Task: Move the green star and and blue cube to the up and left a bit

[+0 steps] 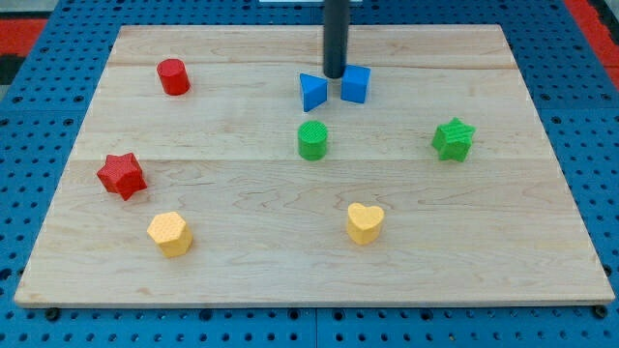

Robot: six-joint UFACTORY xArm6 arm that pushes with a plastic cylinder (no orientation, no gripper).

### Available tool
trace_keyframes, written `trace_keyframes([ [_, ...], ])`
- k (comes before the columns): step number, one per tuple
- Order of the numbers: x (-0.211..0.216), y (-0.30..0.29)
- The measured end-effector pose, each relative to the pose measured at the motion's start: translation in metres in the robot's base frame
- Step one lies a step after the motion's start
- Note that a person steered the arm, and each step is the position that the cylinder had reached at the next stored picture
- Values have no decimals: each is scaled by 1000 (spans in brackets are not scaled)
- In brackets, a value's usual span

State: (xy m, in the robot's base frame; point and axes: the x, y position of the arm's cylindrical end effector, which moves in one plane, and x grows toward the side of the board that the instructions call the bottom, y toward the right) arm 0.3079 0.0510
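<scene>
The green star (453, 139) sits at the view's right, in the middle band of the wooden board (242, 261). The blue cube (355, 84) sits near the view's top centre, left of and above the star. My tip (335, 75) comes down from the view's top and stands between the blue cube and a blue triangle block (312, 92), close to the cube's left side. I cannot tell if it touches the cube. The tip is far up and left of the green star.
A green cylinder (312, 140) sits below the blue blocks. A red cylinder (173, 76) is at the top left, a red star (121, 175) at the left. A yellow hexagon block (169, 233) and a yellow heart (365, 222) lie near the bottom.
</scene>
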Motion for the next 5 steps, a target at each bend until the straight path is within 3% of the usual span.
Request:
trace_keyframes([
  [2,102,92],
  [4,75,103],
  [5,89,165],
])
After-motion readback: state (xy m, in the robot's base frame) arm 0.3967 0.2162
